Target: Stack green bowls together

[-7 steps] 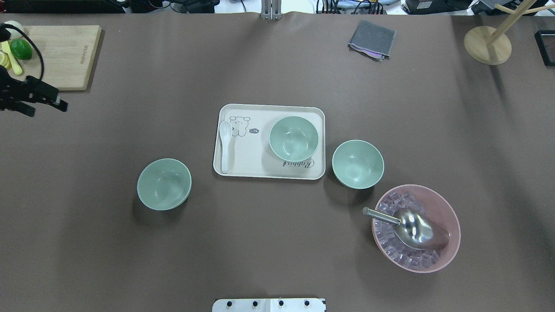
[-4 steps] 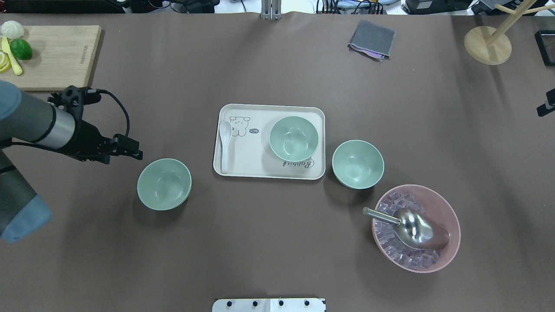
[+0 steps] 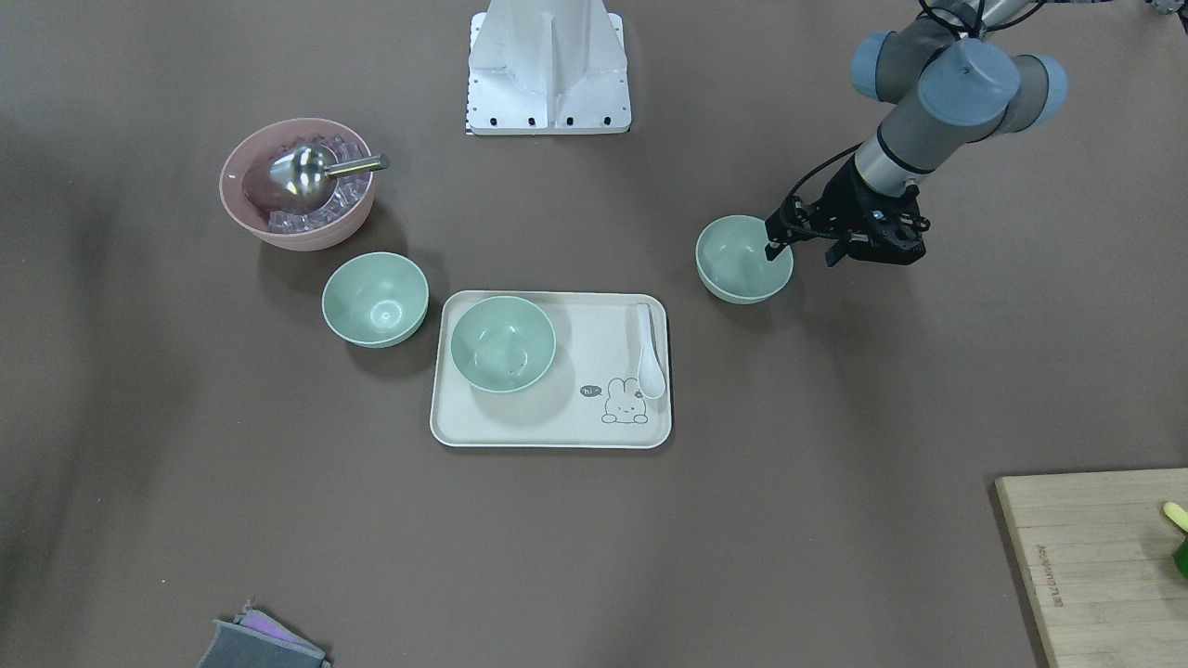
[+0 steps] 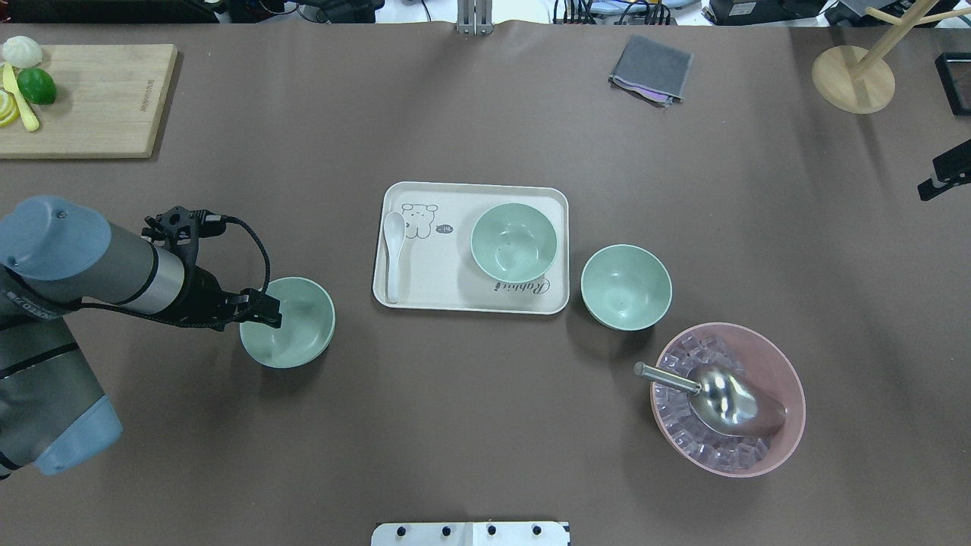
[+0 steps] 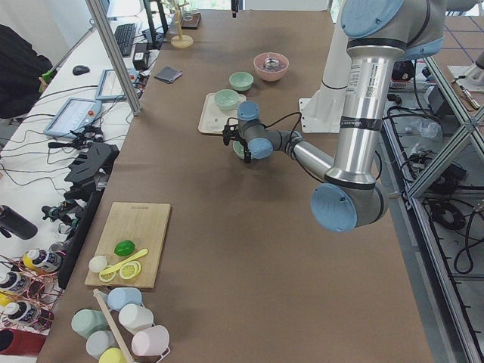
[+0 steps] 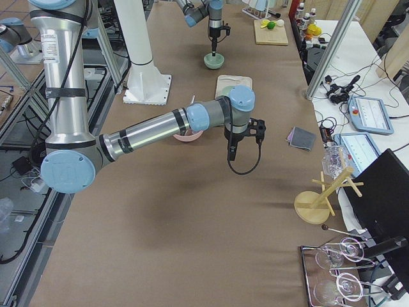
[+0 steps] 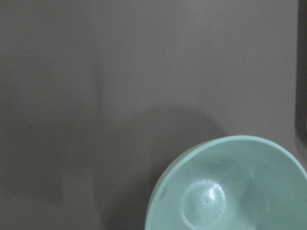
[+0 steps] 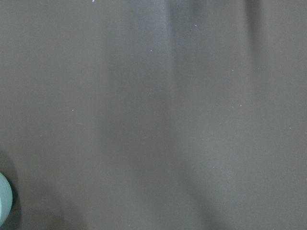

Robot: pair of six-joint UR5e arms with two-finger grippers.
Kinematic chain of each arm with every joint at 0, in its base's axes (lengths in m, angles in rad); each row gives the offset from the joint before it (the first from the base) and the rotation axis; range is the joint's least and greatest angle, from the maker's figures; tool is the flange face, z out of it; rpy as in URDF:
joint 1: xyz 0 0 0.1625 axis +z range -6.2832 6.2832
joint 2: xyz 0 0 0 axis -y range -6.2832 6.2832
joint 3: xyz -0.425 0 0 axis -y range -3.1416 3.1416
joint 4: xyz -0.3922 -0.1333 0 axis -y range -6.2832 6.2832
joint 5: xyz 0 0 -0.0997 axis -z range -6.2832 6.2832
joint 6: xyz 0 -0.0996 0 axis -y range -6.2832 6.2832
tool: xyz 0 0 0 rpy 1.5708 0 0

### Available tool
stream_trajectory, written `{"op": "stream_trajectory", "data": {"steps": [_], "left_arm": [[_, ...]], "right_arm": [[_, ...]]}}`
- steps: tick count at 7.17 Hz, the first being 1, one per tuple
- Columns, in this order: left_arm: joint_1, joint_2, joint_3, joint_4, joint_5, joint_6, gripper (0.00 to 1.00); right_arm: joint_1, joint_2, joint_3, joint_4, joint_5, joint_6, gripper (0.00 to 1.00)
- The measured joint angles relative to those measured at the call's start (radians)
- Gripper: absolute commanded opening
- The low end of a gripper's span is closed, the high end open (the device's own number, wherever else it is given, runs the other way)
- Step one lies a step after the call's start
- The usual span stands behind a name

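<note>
Three pale green bowls stand upright and apart. One (image 4: 513,241) is on the cream tray (image 4: 455,299), one (image 4: 626,287) is right of the tray, and one (image 4: 292,326) is left of it. My left gripper (image 4: 246,317) is open at the left bowl's (image 3: 738,260) outer rim, with one finger (image 3: 770,243) over the rim and the other outside it. That bowl fills the lower right of the left wrist view (image 7: 225,187). Only a tip of my right gripper (image 4: 944,176) shows at the right edge, high over bare table. It is open.
A pink bowl (image 4: 785,379) of ice cubes with a metal scoop (image 4: 728,398) sits front right, close to the right green bowl. A white spoon (image 4: 393,254) lies on the tray. A cutting board (image 4: 106,98), grey cloth (image 4: 651,68) and wooden stand (image 4: 853,80) line the far edge.
My left arm swung in from the far left edge and brought its open gripper to the left bowl's rim. The right gripper's tip came into view at the right edge.
</note>
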Motion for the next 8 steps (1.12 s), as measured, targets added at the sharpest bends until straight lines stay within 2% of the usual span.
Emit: {"op": "stream_trajectory", "data": {"steps": [1,4,8], "left_arm": [[0.006,-0.001,0.011,-0.001,0.001,0.001,0.01],[0.003,0.012,0.017,-0.018,-0.022,0.008,0.00],[-0.138,-0.009,0.007,-0.033,-0.227,-0.002,0.00]], "right_arm": [[-0.016,0.017,-0.001,0.000,0.003,0.000,1.00],[-0.060,0.051,0.000,0.001,0.006,0.003,1.00],[-0.153,0.119,-0.012,0.000,0.004,0.012,1.00]]}}
